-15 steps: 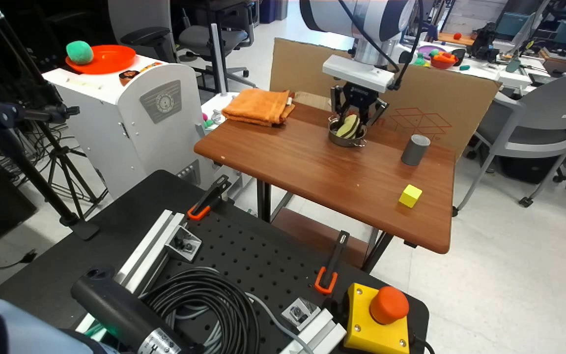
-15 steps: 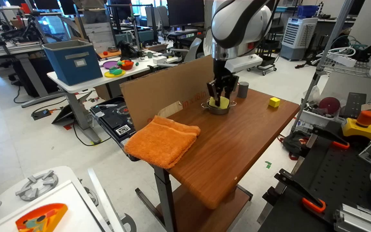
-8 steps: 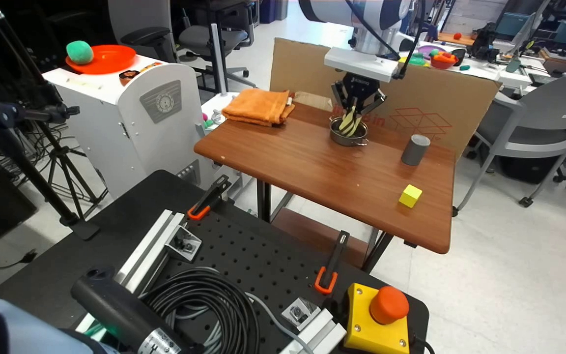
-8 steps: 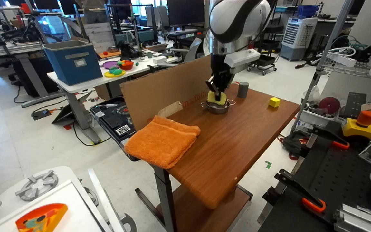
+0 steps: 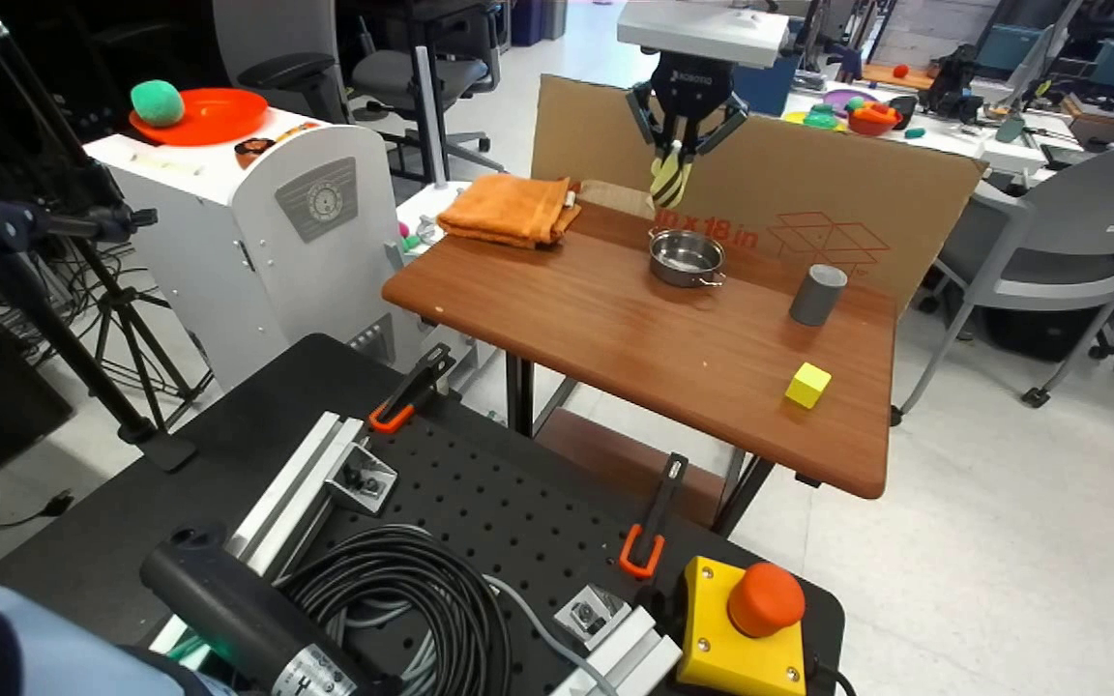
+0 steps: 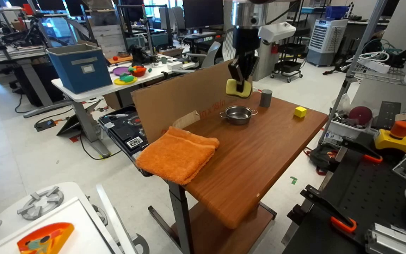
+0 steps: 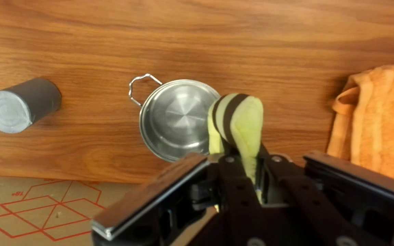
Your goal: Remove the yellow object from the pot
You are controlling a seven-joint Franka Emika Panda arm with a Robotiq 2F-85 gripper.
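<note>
The yellow object (image 5: 670,186) hangs above the pot (image 6: 238,120)

I can see the gripper (image 5: 677,148) clenched around the dark-striped yellow object, up in the air and apart from the pot. The pot sits on the wooden table (image 5: 557,300), between the orange towel (image 6: 178,155) and the upright grey cylinder (image 5: 817,297). A yellow cube (image 6: 300,112) lies near a table corner.

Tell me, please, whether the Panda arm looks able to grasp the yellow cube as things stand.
Probably not yet: its gripper is shut on the striped yellow object, which would likely need setting down first. The yellow cube itself sits uncovered, not touching the grey cylinder.
</note>
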